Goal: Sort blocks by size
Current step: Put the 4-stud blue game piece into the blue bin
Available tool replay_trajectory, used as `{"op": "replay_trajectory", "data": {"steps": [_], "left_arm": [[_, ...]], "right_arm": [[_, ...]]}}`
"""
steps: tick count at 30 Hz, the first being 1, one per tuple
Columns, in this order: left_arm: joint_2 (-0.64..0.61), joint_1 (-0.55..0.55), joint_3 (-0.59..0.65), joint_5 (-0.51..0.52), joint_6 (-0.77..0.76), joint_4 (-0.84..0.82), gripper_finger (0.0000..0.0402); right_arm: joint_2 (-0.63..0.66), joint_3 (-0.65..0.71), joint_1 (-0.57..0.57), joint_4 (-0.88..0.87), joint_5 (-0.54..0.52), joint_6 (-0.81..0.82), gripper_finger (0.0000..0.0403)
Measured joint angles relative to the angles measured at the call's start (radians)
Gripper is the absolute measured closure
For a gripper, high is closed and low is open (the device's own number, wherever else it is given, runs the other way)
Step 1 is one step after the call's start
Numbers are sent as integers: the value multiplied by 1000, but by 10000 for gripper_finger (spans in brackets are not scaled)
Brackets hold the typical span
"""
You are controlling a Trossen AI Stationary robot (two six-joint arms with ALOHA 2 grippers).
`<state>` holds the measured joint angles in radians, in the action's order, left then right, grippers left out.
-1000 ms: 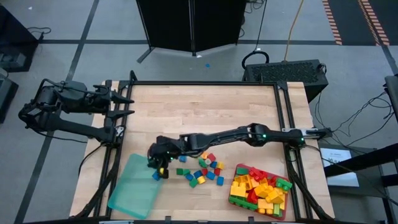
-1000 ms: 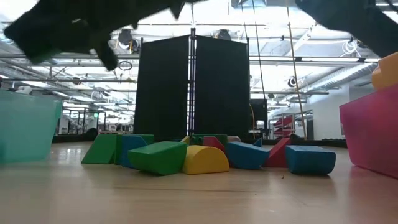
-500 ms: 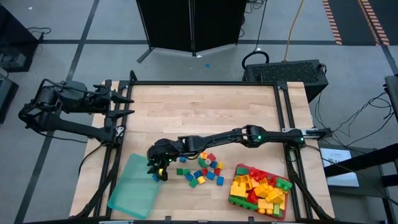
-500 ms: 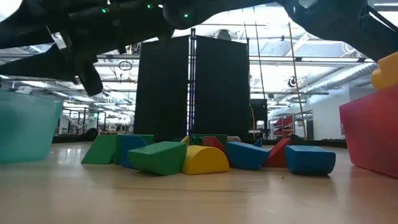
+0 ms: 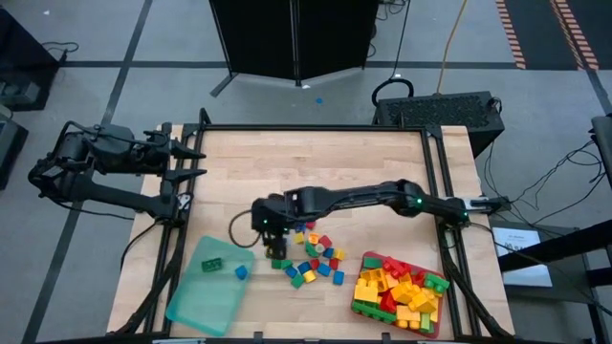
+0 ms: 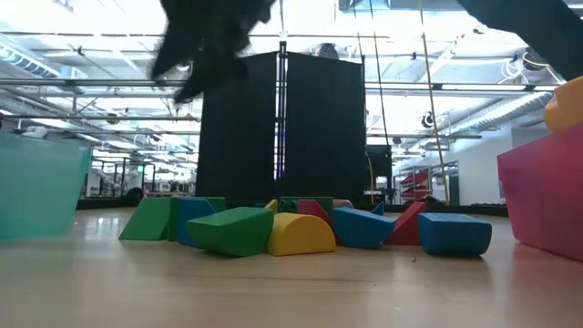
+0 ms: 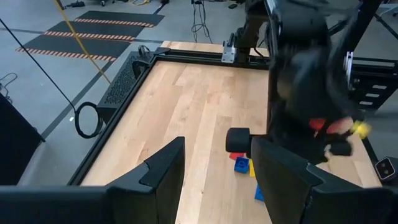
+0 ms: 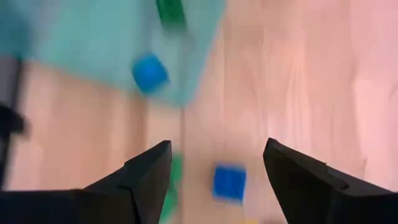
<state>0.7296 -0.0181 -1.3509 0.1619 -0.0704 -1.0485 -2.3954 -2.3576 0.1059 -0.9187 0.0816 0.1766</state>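
**Right arm over the loose blocks, jaws apart**

We see a green oblong block [image 5: 212,264] in the teal tray [image 5: 196,304], long axis across the tray, w/ a blue cube [image 5: 240,272] at the tray's edge. Loose blocks [image 5: 311,258] sit mid-table; bigger ones fill the red tray [image 5: 360,308]. Right gripper [image 5: 274,241] points down over the pile's left side, arm stretched across, fingers apart, nothing held. Left gripper [image 5: 187,162] waits at far left, fingers partly open.

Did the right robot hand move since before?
Yes. The right gripper was at the teal tray's edge; now it is open over the loose blocks, farther from the tray.
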Motion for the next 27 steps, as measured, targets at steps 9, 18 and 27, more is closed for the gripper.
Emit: {"op": "replay_trajectory", "data": {"steps": [9, 18, 27], "left_arm": [[0, 0, 0, 0, 2, -2, 214], [0, 0, 0, 0, 1, -7, 214], [0, 0, 0, 0, 0, -10, 214]], "right_arm": [[-104, 2, 17, -62, -5, 12, 154], [-191, 1, 11, -53, -46, 21, 154], [-216, 0, 8, -87, -85, 21, 159]]}}
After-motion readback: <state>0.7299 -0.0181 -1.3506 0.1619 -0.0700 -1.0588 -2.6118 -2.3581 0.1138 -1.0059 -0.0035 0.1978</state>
